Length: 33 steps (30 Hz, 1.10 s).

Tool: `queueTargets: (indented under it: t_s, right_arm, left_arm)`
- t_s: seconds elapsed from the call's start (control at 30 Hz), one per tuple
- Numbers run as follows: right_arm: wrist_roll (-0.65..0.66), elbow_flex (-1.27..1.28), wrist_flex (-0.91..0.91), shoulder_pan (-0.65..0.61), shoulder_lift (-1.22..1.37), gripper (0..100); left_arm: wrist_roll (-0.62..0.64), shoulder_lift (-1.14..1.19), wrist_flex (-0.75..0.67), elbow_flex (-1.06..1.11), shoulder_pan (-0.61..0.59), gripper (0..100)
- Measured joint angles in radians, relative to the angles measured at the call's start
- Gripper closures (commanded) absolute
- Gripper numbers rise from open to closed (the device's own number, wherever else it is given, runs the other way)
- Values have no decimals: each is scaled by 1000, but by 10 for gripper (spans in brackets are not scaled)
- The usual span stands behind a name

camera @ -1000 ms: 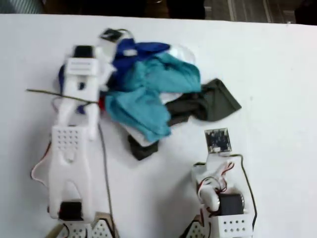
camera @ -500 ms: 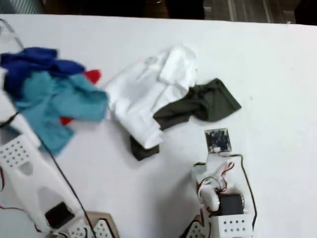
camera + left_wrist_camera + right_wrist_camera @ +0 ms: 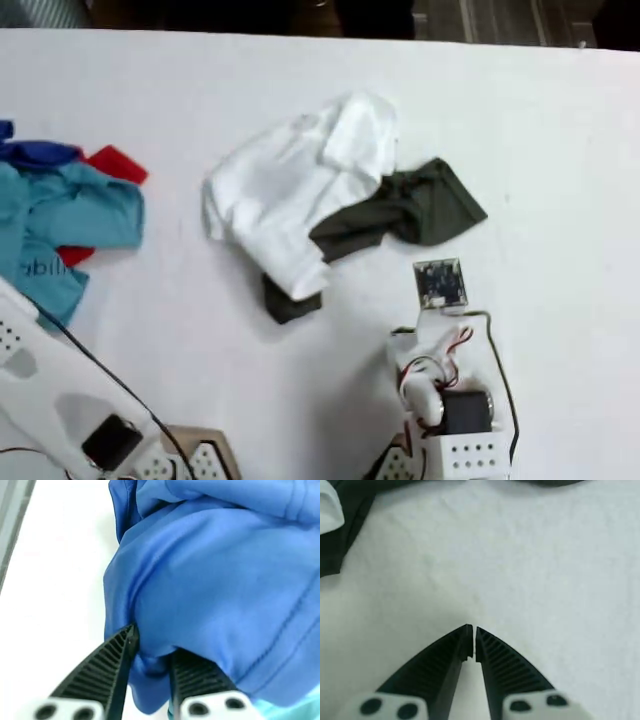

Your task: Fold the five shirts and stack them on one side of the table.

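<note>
Your left jaws are clamped on a fold of the blue shirt [image 3: 215, 595], with cloth bunched between the tips. That shirt sits at the far left of the surface [image 3: 560, 150], tangled with the teal shirt [image 3: 70, 215] and the red shirt [image 3: 115, 163]. The white shirt [image 3: 290, 185] lies crumpled near the middle, draped over part of the dark shirt [image 3: 410, 210], which spreads out to its right and pokes out on its near side. Your right jaws are closed on nothing, held low over bare surface just near of the dark shirt, with the right arm [image 3: 445, 400] folded back at the near edge. Expect all five shirts to handle as light, limp cloth: they will likely sag, stretch and drag their neighbours along, and a thin pinch may slip. A hem, collar or shoulder seam should hold better than a loose fold. Watch the left side, where the bundle looks close to the surface's edge and could slide off. The widest bare room is on the right and far right, and a narrower bare strip separates the bundle from the white shirt. The left arm [image 3: 50, 390] and its cable cross the near-left corner.
</note>
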Motion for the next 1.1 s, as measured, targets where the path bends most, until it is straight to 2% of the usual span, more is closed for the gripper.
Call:
queueTargets:
  t_s: [0.77, 0.83, 1.0, 1.1]
  right_arm:
    - [0, 0, 0, 0, 0, 978]
    - [0, 0, 0, 0, 0, 978]
    - [0, 0, 0, 0, 0, 978]
    - [0, 0, 0, 0, 0, 978]
  left_arm:
    - [-3, 2, -2, 0, -43, 963]
    - [-3, 2, -2, 0, -43, 921]
    - [-3, 0, -6, -2, -43, 707]
    - [3, 0, -18, -12, -44, 701]
